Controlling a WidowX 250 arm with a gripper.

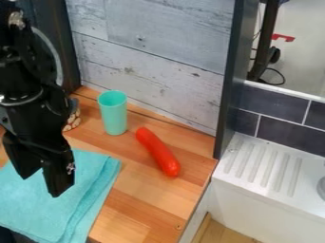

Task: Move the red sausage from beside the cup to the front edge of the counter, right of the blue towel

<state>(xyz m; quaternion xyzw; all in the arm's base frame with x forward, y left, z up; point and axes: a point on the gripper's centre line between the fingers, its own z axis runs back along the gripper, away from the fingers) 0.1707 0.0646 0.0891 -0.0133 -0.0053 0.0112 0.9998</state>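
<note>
The black gripper's fingers (pixel 39 186) stand apart, open, above a folded turquoise cloth (pixel 89 190) on the wooden surface (pixel 136 201). Beyond the cloth, off to the fingers' side, a long red object (pixel 158 153) lies at a slant. Near it, farther back from the fingers, a green cup (pixel 115 116) stands upright. Farthest sideways from them is a ridged white drainboard (pixel 263 166).

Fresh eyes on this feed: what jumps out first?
Probably the bright red, sausage-shaped object, lying on the wooden counter near the middle of the view, with an upright turquoise cup just behind it. Next, the black gripper, hanging open and empty over the folded turquoise cloth at the lower left.
</note>
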